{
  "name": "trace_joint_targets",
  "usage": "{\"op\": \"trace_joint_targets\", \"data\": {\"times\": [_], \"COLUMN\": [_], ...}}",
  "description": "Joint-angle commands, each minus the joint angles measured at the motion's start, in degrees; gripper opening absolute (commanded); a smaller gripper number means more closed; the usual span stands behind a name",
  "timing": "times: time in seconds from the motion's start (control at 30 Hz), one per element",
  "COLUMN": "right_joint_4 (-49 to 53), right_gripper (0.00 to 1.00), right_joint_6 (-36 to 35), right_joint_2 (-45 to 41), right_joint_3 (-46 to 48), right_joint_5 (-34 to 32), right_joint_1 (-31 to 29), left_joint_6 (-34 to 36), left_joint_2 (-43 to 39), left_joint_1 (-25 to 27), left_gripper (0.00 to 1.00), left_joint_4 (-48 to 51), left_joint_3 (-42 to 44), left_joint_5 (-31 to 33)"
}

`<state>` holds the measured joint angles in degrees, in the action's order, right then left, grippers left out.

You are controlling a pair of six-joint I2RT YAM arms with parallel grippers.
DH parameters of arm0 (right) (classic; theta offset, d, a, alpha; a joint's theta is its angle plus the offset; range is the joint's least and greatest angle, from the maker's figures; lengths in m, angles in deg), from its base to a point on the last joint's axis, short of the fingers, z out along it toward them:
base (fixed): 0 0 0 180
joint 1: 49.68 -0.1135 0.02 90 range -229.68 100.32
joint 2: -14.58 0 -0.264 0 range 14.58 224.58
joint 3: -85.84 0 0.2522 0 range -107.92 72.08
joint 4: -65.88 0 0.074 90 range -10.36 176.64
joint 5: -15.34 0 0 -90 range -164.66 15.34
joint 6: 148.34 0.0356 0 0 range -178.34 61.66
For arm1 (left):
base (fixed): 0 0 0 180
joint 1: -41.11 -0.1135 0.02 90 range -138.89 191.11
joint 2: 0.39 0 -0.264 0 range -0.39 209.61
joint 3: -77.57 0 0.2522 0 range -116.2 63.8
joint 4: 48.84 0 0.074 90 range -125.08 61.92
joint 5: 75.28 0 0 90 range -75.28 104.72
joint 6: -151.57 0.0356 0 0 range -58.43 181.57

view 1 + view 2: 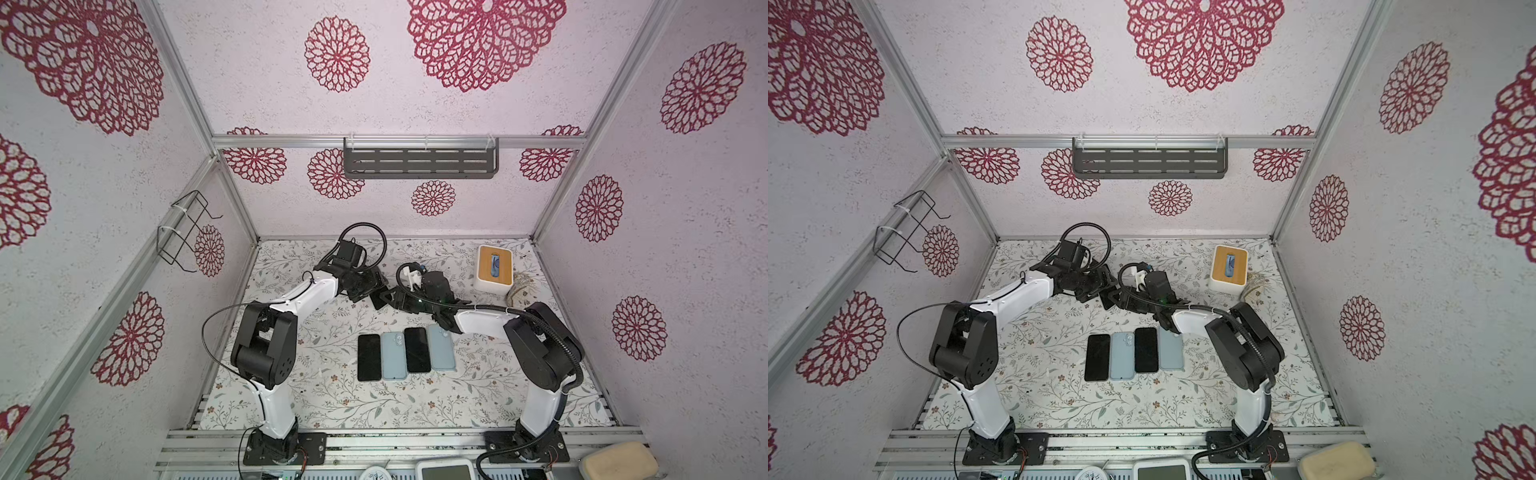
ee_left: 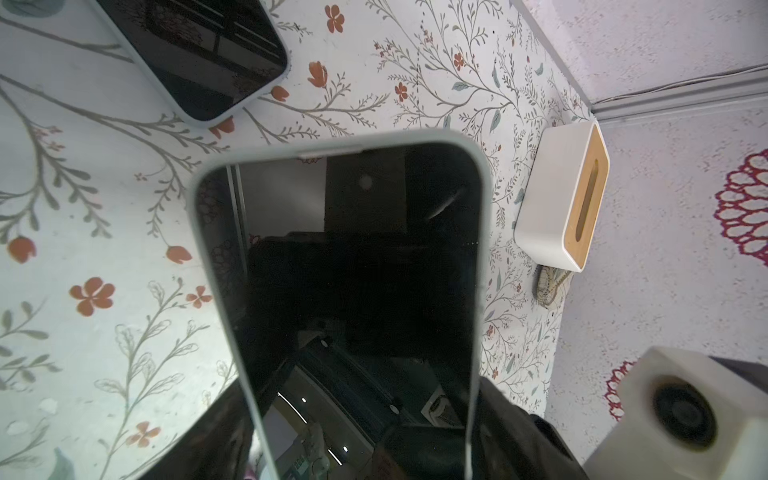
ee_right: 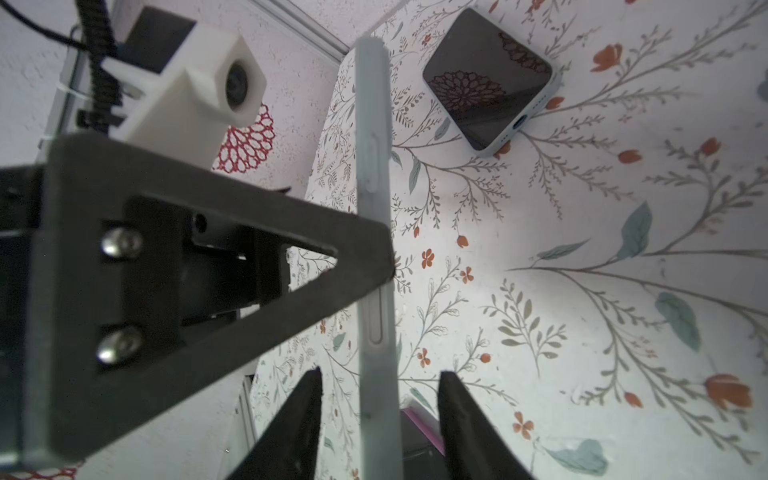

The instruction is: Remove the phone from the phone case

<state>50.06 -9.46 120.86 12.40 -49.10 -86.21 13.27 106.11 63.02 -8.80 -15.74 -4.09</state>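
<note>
A phone (image 2: pixel 353 270) with a dark screen sits inside a light blue phone case (image 2: pixel 484 232), held up off the table. My left gripper (image 2: pixel 365 436) is shut across the case's width, one finger on each long side. Seen edge-on in the right wrist view, the case (image 3: pixel 374 187) runs between the fingers of my right gripper (image 3: pixel 380 399). That gripper is open, with a gap on each side of the case. Both top views show the left gripper (image 1: pixel 379 296) and the right gripper (image 1: pixel 398 297) meeting mid-table, and they mostly hide the phone there.
Toward the front, two dark-screened phones (image 1: pixel 369 357) (image 1: pixel 417 350) and two light blue backs (image 1: pixel 393 355) (image 1: pixel 442 349) lie in a row. A white tissue box (image 1: pixel 493 269) with a wooden top stands at the back right, with a woven bundle (image 1: pixel 521 291) beside it.
</note>
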Motion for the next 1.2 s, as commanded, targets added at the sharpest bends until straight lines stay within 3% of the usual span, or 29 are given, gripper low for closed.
{"op": "trace_joint_targets", "data": {"times": [0.0, 0.17, 0.27, 0.53, 0.67, 0.9, 1.03, 1.17], "right_joint_4": [-2.98, -4.36, -4.62, -3.21, -1.69, 0.42, -4.89, -11.02], "right_gripper": [0.34, 0.09, 0.0, 0.0, 0.0, 0.0, 0.0, 0.0], "right_joint_6": [0.6, 1.66, 1.96, 1.89, 2.32, 0.51, 4.05, 8.41], "right_joint_2": [-1.82, -2.85, -4.15, -12.43, -19.69, -32.14, -35.29, -36.86], "right_joint_3": [0.37, 1.61, 2.36, 6.67, 10.99, 15.0, 16.37, 17.86], "right_joint_5": [-0.16, -0.03, 0.76, 5.34, 8.12, 16.03, 20.56, 22.11], "right_joint_1": [0.06, 0.15, 0.15, 0.88, 3.84, 11.06, 12.72, 12.89], "left_joint_6": [-0.9, -0.91, -1.66, 0.18, 1.1, -0.14, -5.99, -16.16], "left_joint_2": [-3.35, -5.39, -8.41, -18.25, -27.01, -33.71, -28.71, -21.01], "left_joint_1": [0.66, 1.45, 1.55, 0.18, -0.72, -1.78, -1.17, -0.62], "left_gripper": [0.43, 0.43, 0.51, 0.87, 0.99, 0.97, 0.97, 0.97], "left_joint_4": [-4.39, -5.56, -9.0, -15.95, -27.51, -49.0, -62.17, -80.32], "left_joint_3": [0.77, 2.91, 6.25, 14.29, 22.54, 33.29, 34.19, 35.77], "left_joint_5": [-1.25, -1.76, -2.61, -3.53, -4.89, -13.83, -20.7, -24.11]}}
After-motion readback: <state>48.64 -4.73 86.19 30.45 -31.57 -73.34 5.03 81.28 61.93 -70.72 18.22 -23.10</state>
